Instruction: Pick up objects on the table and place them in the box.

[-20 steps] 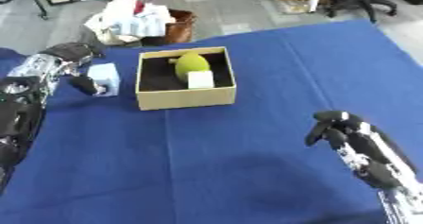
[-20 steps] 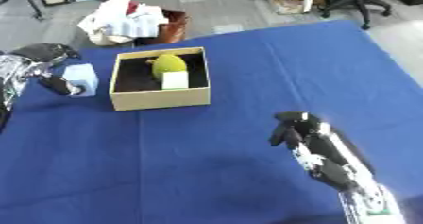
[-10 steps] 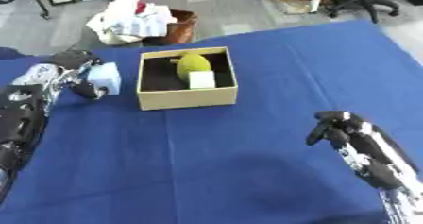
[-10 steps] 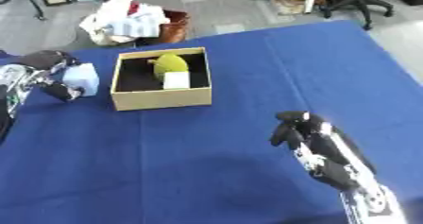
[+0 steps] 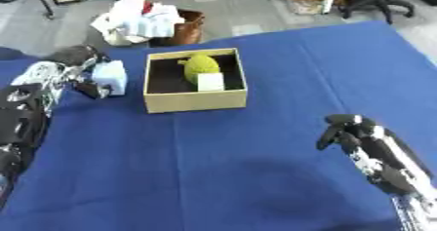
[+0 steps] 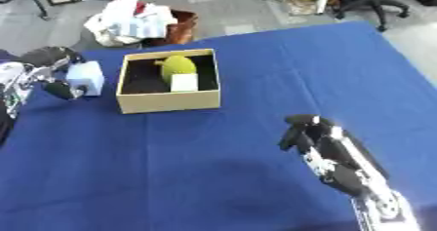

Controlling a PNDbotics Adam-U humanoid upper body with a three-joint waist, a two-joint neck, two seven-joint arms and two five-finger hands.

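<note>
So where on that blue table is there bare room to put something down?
The widest bare stretch of table lies in front of the box, between the two arms, and behind the right hand toward the far right corner. It is crowded at the box's left, where the left hand holds a pale blue block.

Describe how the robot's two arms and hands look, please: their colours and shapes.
The left hand has black fingers; the arm behind it is silver-white near the wrist, then black and bulky. The right hand is black too, with rounded dark fingers, and its forearm mixes black shells with silver-white joints. No markings can be made out.
</note>
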